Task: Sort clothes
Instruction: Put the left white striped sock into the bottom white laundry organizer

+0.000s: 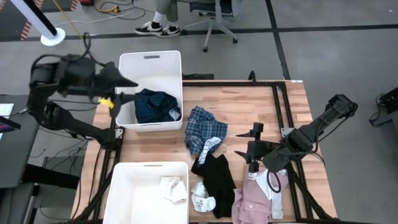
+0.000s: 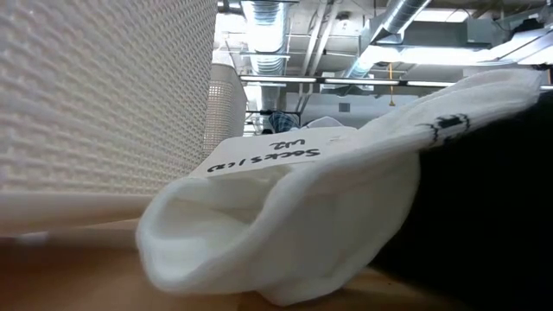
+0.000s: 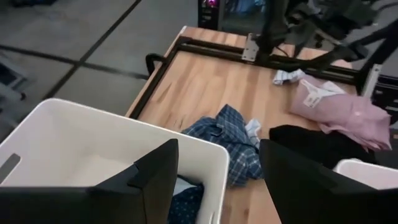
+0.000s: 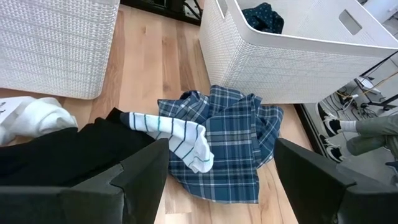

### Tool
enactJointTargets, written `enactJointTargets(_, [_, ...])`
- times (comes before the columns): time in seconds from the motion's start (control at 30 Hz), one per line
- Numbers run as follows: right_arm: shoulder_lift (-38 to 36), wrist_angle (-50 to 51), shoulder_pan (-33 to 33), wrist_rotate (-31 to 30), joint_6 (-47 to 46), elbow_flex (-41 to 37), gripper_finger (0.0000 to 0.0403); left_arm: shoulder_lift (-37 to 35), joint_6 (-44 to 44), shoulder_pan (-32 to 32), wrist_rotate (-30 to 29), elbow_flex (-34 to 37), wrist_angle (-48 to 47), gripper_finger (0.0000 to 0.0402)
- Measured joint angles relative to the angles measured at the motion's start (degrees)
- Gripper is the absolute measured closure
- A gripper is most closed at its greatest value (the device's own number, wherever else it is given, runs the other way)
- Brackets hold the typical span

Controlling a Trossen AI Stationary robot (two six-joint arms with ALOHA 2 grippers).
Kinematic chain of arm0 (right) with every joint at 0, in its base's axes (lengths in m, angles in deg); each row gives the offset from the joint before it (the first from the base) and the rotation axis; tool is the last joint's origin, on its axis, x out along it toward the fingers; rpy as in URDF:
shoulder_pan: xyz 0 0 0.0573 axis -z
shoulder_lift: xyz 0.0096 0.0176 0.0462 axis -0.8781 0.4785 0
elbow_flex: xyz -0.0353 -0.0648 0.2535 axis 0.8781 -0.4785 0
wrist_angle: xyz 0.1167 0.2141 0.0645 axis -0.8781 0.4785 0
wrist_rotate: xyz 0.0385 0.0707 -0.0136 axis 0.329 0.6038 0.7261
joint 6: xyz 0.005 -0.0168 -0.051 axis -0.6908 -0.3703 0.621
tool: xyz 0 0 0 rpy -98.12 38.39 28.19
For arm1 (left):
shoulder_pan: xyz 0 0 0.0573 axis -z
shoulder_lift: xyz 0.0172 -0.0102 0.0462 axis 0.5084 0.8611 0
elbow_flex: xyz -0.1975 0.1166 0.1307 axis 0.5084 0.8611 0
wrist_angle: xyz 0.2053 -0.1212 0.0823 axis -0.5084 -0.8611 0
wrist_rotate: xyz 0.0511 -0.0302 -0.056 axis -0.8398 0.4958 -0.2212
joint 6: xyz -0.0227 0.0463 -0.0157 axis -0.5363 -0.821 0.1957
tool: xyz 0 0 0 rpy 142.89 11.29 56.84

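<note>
Grey floor (image 1: pixel 323 56) with dark seams surrounds the table, an office chair (image 1: pixel 214 22) beyond (ceiling ducts (image 2: pixel 393 26) overhead).

Low view: a white sock (image 2: pixel 346 216) fills my lens and blocks most of the bench. Pink shirt (image 1: pixel 258 199) is cut off at the high view's bottom edge. Navy dotted shirt (image 3: pixel 186 202) plainly visible inside the bin.

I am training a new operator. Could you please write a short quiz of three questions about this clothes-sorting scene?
1. True or false: the navy dotted shirt lies in a white bin.
2. Which garment lies under the right gripper? A) pink shirt B) blue plaid shirt
3. Fill in: the left gripper hovers, fingers ____.

Key: 1 true; 2 A; 3 open.
</note>
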Motion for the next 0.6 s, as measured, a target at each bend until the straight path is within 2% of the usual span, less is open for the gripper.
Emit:
enactJointTargets(0.17, [0.0,-0.1,0.0,0.0,-0.5,0.0,0.0098,-1.0,2.0,10.2,-9.3,0.7,-1.4,0.0184])
enactJointTargets(0.3, [0.0,-0.9,0.0,0.0,-0.4,0.0,0.0098,-1.4,1.5,15.6,-14.6,4.2,-0.7,0.0184])
enactJointTargets(0.6, [0.0,-2.2,0.1,0.0,-1.0,0.0,0.0098,-3.6,-1.9,23.0,-16.2,17.3,10.4,0.0184])
